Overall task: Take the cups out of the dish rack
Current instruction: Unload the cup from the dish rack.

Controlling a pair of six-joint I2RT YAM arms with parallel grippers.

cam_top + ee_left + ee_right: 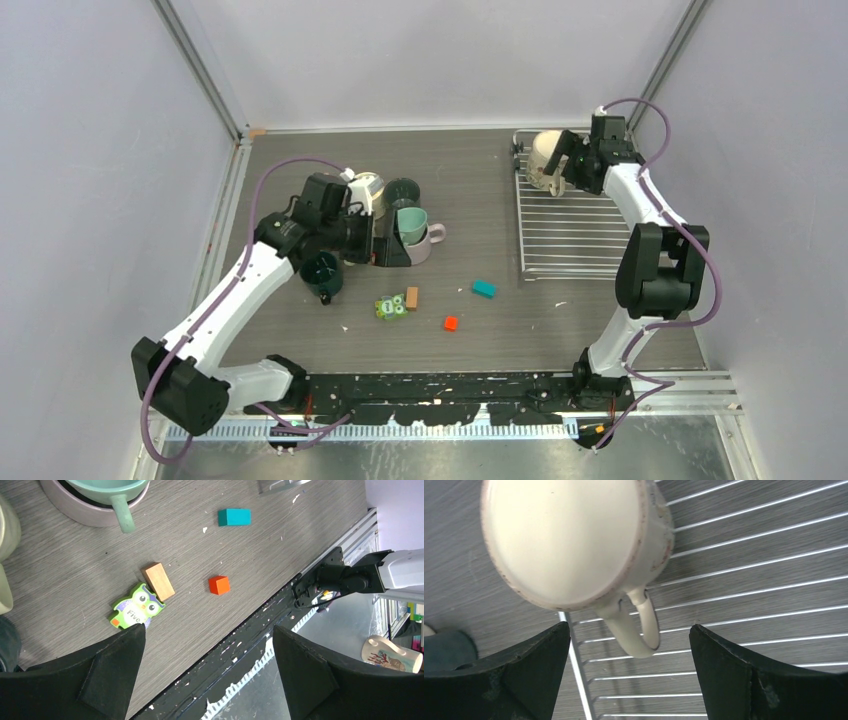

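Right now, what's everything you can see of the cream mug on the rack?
The cream mug looks like glazed ceramic, brown-speckled round the edge, with one loop handle. A flat round face, apparently its base, faces the right wrist camera, so it seems inverted. It sits on the wires at the far left corner of the dish rack. The open right gripper hangs by the handle, no contact visible.

One cup sits in the dish rack, other cups well left.
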